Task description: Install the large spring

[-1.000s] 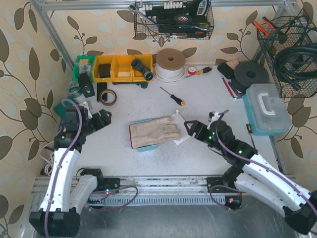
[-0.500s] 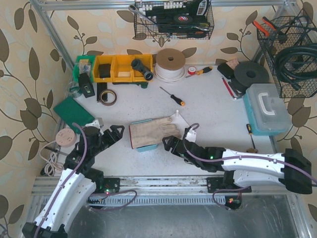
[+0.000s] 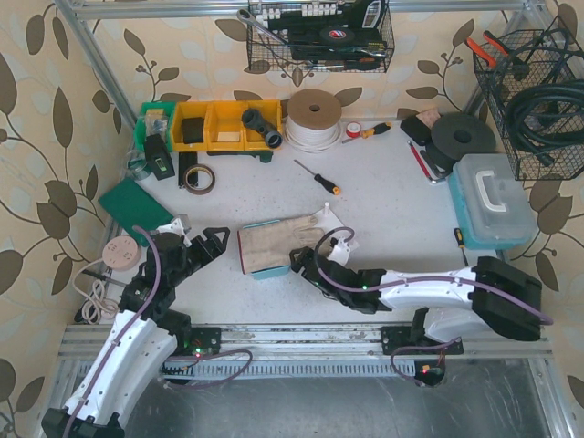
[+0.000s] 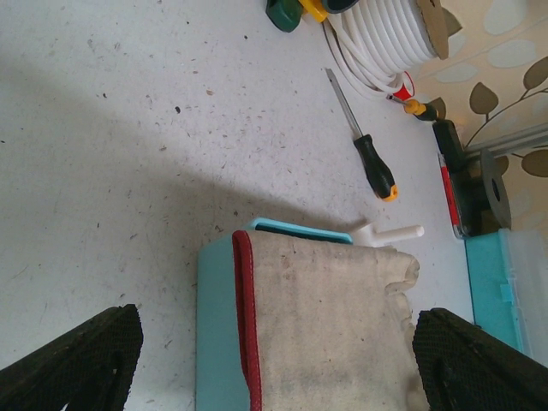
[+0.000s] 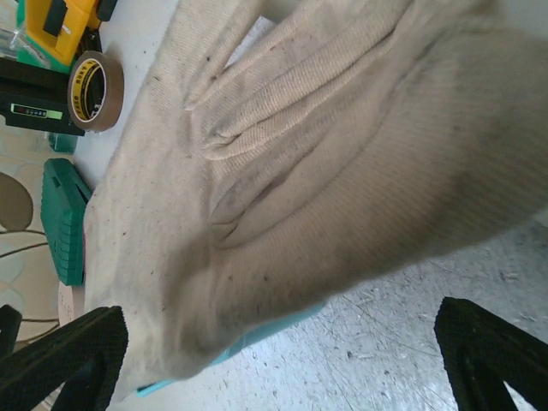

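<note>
Mostly beneath glove, teal box

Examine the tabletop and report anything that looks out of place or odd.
A soiled beige fabric work glove with red cuff trim lies draped over a light blue box in the middle of the table, hiding most of it. That looks odd because the box's top is covered and only its edges show.
</note>
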